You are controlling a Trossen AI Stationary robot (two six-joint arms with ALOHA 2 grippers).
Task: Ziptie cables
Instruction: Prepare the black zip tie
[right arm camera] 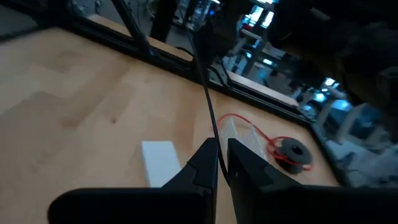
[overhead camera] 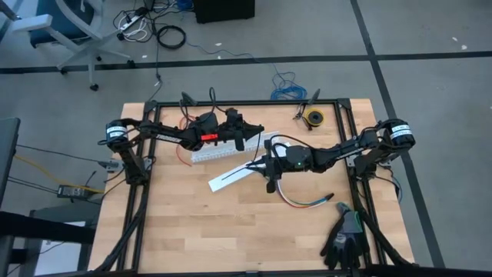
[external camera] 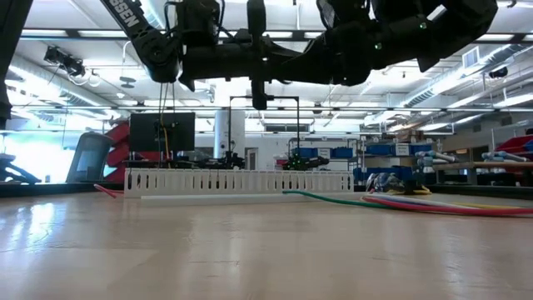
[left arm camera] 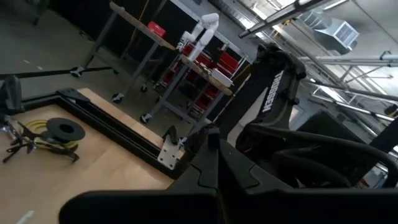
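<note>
the ziptie [right arm camera: 208, 99] is pinched upright in the closed right gripper [right arm camera: 221, 158], likely for threading. the left gripper [overhead camera: 257, 132], shut on the ziptie's other end, is held over the channel [overhead camera: 211, 152]; the cables [overhead camera: 304, 201] lie nearby.

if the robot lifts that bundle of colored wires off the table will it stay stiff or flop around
Probably floppy: the cables are thin and already lie in a loose curve on the table. Likely light, being so slim. The strands may splay apart, since only one end is visibly bound.

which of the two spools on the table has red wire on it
The spool beside the white slotted channel; its wire is red, whereas the spool at the table's far edge holds yellow.
</note>
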